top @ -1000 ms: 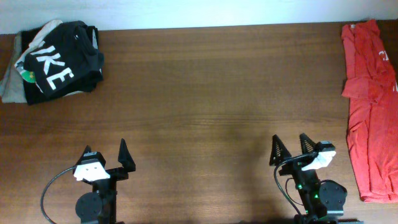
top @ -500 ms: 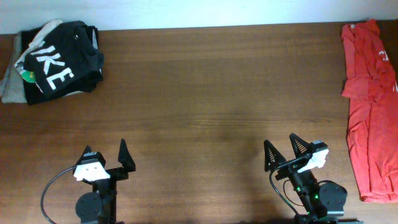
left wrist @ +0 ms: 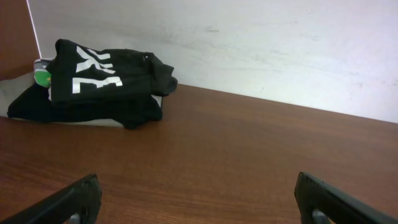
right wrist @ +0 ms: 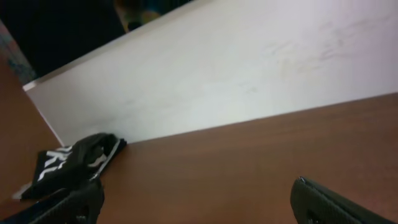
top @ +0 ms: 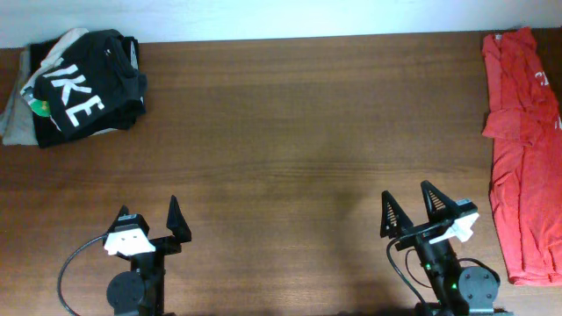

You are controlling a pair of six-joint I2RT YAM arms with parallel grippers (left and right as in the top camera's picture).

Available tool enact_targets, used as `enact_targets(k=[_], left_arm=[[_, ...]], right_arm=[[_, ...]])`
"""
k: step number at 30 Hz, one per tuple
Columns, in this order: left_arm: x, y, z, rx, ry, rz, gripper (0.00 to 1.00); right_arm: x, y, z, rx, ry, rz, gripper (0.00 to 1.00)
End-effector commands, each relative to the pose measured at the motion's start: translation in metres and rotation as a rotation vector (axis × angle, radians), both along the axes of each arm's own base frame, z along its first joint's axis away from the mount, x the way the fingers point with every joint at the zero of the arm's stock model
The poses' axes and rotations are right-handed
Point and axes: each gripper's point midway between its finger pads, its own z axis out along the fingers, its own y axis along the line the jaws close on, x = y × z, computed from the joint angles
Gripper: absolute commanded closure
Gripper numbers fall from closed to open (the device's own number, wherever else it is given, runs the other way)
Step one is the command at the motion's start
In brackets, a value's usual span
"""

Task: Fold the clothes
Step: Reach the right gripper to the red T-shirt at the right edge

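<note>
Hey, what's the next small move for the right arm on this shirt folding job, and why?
Probably swing the right gripper out toward the red-orange T-shirt: its jaws stand open and empty, and the shirt lies untouched at the right edge of the table.

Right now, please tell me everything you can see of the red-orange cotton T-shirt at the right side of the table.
The red-orange short-sleeved T-shirt looks like soft cotton. It lies flat but wrinkled, stretched lengthwise along the right edge of the brown wooden table, partly cut off by the overhead picture. Bits of white print show near that edge. Only the table touches it.
</note>
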Motion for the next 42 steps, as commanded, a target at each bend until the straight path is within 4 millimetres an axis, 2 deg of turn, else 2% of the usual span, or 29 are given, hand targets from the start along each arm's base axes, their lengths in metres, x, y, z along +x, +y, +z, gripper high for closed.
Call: enact_targets(k=[1, 2, 7, 10, 13, 17, 19, 21, 24, 26, 27, 29, 35, 38, 40, 42], left_arm=[[0.0, 0.0, -0.003, -0.008, 0.005, 0.003, 0.01], [0.0, 0.0, -0.003, -0.008, 0.005, 0.003, 0.01], [0.0, 0.0, -0.003, -0.008, 0.005, 0.003, 0.01], [0.0, 0.0, -0.003, -0.008, 0.004, 0.003, 0.01], [0.0, 0.0, -0.003, -0.008, 0.005, 0.003, 0.01], [0.0, 0.0, -0.003, -0.008, 0.005, 0.003, 0.01], [0.0, 0.0, -0.003, -0.008, 0.005, 0.003, 0.01], [0.0, 0.0, -0.003, -0.008, 0.005, 0.003, 0.01], [0.0, 0.0, -0.003, -0.008, 0.005, 0.003, 0.01], [0.0, 0.0, -0.003, -0.008, 0.005, 0.003, 0.01], [0.0, 0.0, -0.003, -0.008, 0.005, 0.003, 0.01], [0.0, 0.0, -0.003, -0.008, 0.005, 0.003, 0.01], [0.0, 0.0, -0.003, -0.008, 0.005, 0.003, 0.01], [0.0, 0.0, -0.003, -0.008, 0.005, 0.003, 0.01], [0.0, 0.0, -0.003, -0.008, 0.005, 0.003, 0.01], [0.0, 0.0, -0.003, -0.008, 0.005, 0.003, 0.01]], right_arm=[[-0.003, -0.005, 0.02, 0.007, -0.049, -0.032, 0.01], [-0.003, -0.005, 0.02, 0.007, -0.05, -0.033, 0.01], [-0.002, -0.027, 0.053, -0.04, -0.153, -0.174, 0.01], [0.015, -0.05, 0.068, -0.13, -0.099, -0.318, 0.01], [0.047, -0.072, 0.084, -0.249, 0.004, -0.435, 0.01], [0.113, -0.112, 0.088, -0.311, 0.243, -0.548, 0.01], [0.145, -0.138, 0.077, -0.325, 0.407, -0.57, 0.01], [0.177, -0.174, 0.062, -0.326, 0.591, -0.606, 0.01], [0.207, -0.207, 0.048, -0.32, 0.739, -0.626, 0.02], [0.219, -0.224, 0.037, -0.347, 0.794, -0.628, 0.01], [0.226, -0.238, 0.025, -0.356, 0.826, -0.643, 0.01], [0.23, -0.262, -0.004, -0.344, 0.896, -0.671, 0.01], [0.232, -0.291, -0.097, -0.394, 1.091, -0.621, 0.0], [0.226, -0.306, -0.135, -0.375, 1.162, -0.628, 0.12], [0.223, -0.312, -0.15, -0.38, 1.187, -0.624, 0.26], [0.223, -0.315, -0.157, -0.38, 1.193, -0.62, 0.3]])
